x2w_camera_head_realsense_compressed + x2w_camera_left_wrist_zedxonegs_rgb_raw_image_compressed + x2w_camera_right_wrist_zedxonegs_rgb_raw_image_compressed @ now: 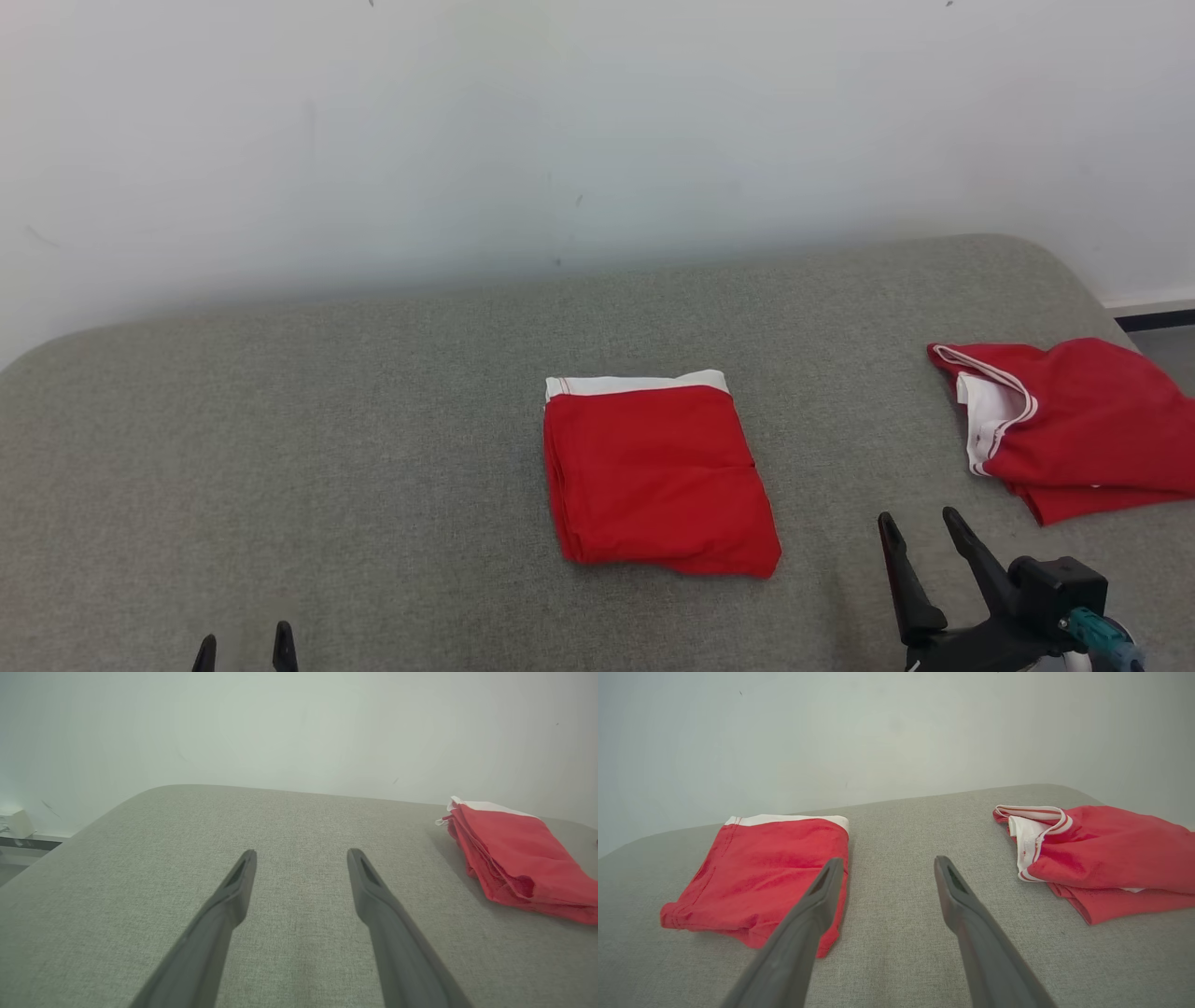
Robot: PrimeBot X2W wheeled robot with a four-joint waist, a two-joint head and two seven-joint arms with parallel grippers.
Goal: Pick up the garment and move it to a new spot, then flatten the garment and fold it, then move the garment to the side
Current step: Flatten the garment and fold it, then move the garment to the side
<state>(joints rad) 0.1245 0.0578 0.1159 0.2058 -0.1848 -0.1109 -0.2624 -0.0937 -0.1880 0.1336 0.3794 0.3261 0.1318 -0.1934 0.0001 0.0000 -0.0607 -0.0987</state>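
Grey padded surface [373, 448] set against a pale wall [560, 140]. Folded garment [658, 476], red, lies flat at mid-surface. Its white band [635, 384] forms the far edge, facing the wall. The long axis appears to run from that band back toward me, with the near end skewed slightly to my right. Layered fold edges show along its left side.

My right gripper [918, 515] sits right of the garment's near corner, clear of the cloth, fingers spread and holding nothing. My left gripper [245, 637] is well left of the garment and nearer me, likewise spread and empty over bare surface.

Second garment [1083, 429], red with white trim, lies loosely bunched well right of the folded garment, by the surface's edge.
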